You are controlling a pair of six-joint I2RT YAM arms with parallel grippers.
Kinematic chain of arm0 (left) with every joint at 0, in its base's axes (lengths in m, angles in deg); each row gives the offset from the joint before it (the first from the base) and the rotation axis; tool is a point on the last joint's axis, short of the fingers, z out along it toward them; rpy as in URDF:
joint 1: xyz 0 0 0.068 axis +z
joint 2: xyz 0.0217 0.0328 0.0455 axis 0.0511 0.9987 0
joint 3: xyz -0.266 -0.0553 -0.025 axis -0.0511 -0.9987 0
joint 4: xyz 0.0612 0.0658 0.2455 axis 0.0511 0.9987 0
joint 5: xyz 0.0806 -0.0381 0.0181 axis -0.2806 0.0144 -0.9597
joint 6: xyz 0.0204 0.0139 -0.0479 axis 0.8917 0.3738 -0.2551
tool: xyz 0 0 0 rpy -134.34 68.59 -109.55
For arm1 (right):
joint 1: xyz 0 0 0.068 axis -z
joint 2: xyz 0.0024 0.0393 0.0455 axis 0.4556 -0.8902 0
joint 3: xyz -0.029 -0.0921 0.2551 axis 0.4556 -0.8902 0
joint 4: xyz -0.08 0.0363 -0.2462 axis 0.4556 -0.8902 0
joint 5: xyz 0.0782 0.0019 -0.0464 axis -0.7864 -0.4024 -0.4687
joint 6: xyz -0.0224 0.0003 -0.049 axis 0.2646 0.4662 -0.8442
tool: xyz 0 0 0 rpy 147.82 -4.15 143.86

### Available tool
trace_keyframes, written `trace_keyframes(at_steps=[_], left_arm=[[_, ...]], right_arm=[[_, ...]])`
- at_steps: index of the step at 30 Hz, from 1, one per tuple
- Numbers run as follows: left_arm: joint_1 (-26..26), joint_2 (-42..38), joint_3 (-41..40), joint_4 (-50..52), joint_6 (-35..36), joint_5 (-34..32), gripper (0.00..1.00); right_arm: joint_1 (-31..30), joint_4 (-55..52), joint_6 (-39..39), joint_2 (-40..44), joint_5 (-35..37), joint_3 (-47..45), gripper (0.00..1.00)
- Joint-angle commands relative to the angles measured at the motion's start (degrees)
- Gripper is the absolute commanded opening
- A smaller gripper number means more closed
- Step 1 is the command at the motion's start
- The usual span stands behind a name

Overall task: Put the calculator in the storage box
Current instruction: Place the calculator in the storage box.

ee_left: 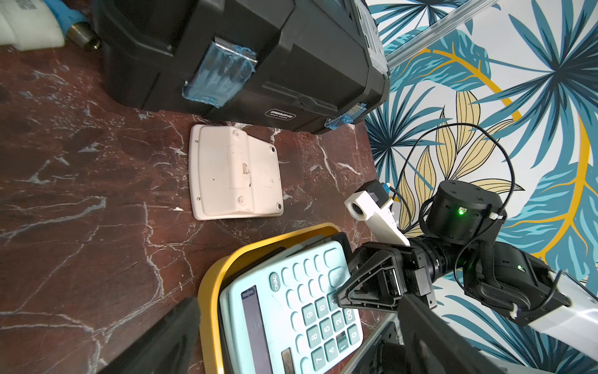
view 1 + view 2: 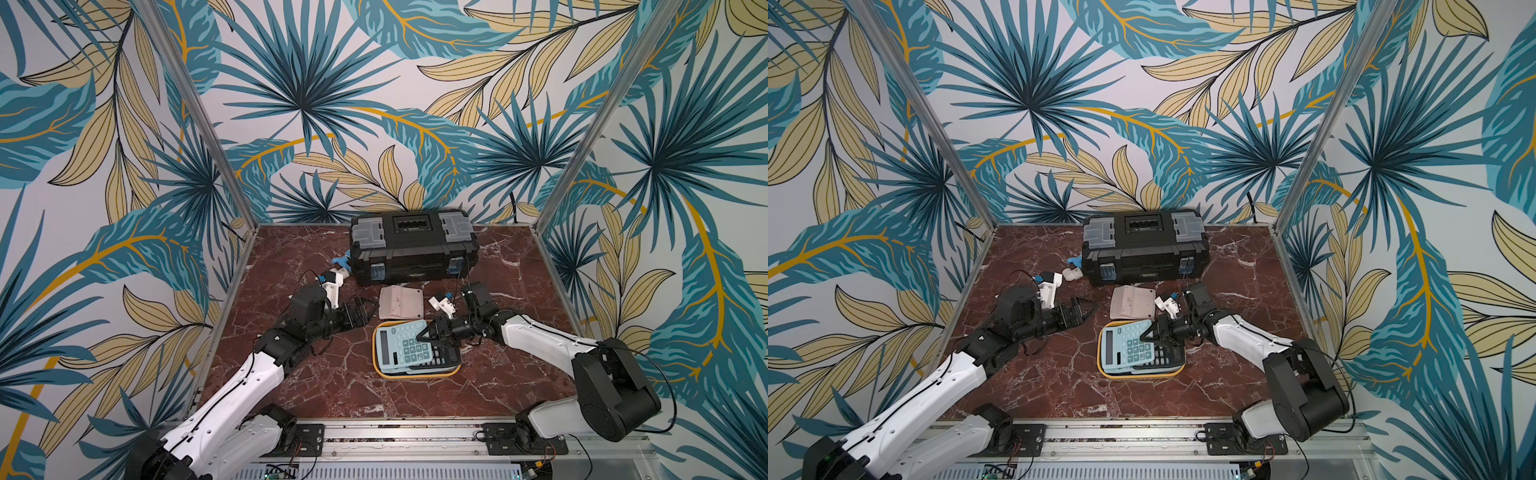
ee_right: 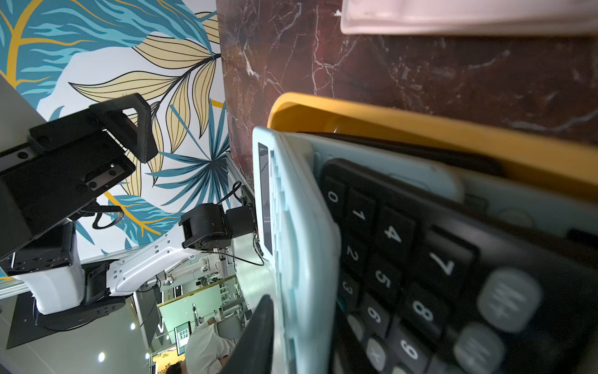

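The storage box (image 2: 376, 359) is a shallow yellow tray at the table's centre, seen in both top views (image 2: 1099, 360). A light blue calculator (image 2: 399, 345) lies tilted on top of a black calculator (image 2: 446, 356) inside it. My right gripper (image 2: 428, 336) straddles the blue calculator's right edge; its visible finger (image 3: 255, 336) stands a sliver off the keypad face, so the jaws are slightly parted. The other finger is hidden under the calculator. My left gripper (image 2: 363, 311) hovers left of the tray, wide open and empty. A pink calculator (image 2: 401, 302) lies face down just behind the tray.
A black toolbox (image 2: 413, 245) with grey lid compartments stands at the back centre. Small blue and white fittings (image 2: 341, 262) lie at its left end. Aluminium posts and patterned walls close in the table's left, right and back sides.
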Motion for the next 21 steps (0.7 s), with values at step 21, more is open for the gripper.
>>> trace_keyframes(at_steps=[21], left_arm=[[-0.1, -1.1, 1.8, 0.9, 1.0, -0.4, 1.0]], right_arm=[[0.0, -14.5, -6.8, 2.4, 6.9, 5.2, 0.39]])
